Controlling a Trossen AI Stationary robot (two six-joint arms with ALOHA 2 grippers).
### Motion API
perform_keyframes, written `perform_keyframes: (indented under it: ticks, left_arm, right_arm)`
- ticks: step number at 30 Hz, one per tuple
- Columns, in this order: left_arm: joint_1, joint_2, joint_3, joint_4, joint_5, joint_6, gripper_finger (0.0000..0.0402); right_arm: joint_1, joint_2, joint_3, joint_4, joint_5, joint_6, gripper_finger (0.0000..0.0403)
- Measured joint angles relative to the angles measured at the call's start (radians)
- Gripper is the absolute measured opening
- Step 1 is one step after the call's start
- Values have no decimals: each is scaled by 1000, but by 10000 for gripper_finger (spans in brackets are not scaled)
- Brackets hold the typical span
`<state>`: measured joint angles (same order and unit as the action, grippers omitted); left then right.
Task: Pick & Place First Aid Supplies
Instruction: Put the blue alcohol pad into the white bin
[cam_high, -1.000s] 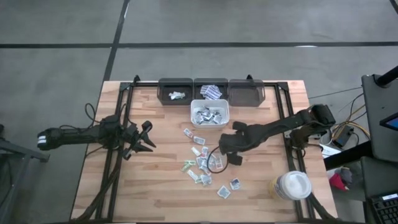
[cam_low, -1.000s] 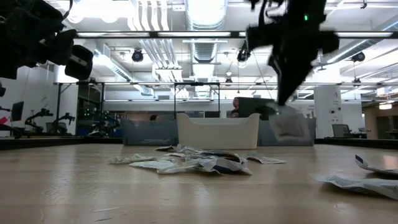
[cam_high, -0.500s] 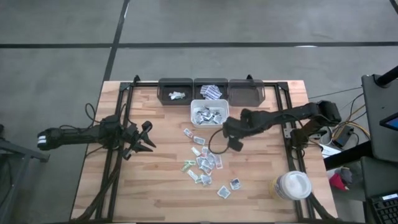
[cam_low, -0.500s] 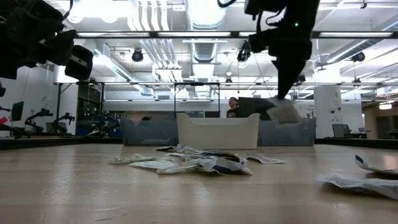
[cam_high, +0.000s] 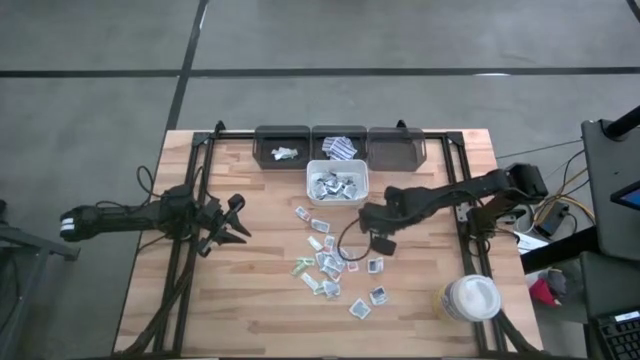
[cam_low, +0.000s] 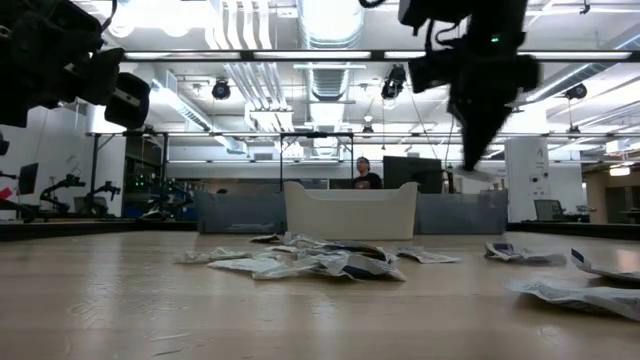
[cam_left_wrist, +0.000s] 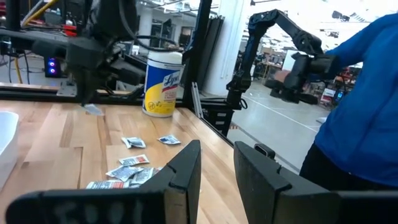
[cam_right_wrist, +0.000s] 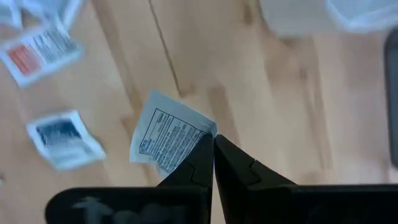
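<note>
I have the right gripper (cam_right_wrist: 212, 144) pinched shut on the corner of one sachet (cam_right_wrist: 168, 138), white with blue-grey print, and it hangs clear of the table (cam_high: 250, 310), just beside the white bin (cam_high: 337, 184) and above the near edge of the scattered supplies. So I judge this the carry step: one piece is lifted and not yet delivered. The remaining sachets (cam_high: 325, 258) lie loose on the wood between the white bin and the round lidded tub (cam_high: 471, 298), a couple of them off on their own toward the tub. Behind the white bin sit three dark bins (cam_high: 339, 146); the left and middle ones already hold a few pieces, the right one looks empty. My next move calls for swinging the arm over whichever bin suits this sachet, and I cannot tell from here which that is, then parting the fingers only once the sachet hangs inside the rim, since it is light and may flutter. The left gripper (cam_high: 236, 219) waits at the left side of the table, fingers apart, holding nothing.
</note>
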<state>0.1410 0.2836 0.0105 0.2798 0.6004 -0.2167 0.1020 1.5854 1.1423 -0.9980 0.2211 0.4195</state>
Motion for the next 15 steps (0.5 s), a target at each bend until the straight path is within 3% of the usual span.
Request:
perform_keyframes:
  ticks: [9, 15]
  left_arm:
    - [0, 0, 0, 8, 0, 0, 94]
    - [0, 0, 0, 15, 0, 0, 94]
  right_arm:
    - [-93, -4, 22, 354, -83, -147, 8]
    - [-218, 8, 29, 465, -94, -162, 8]
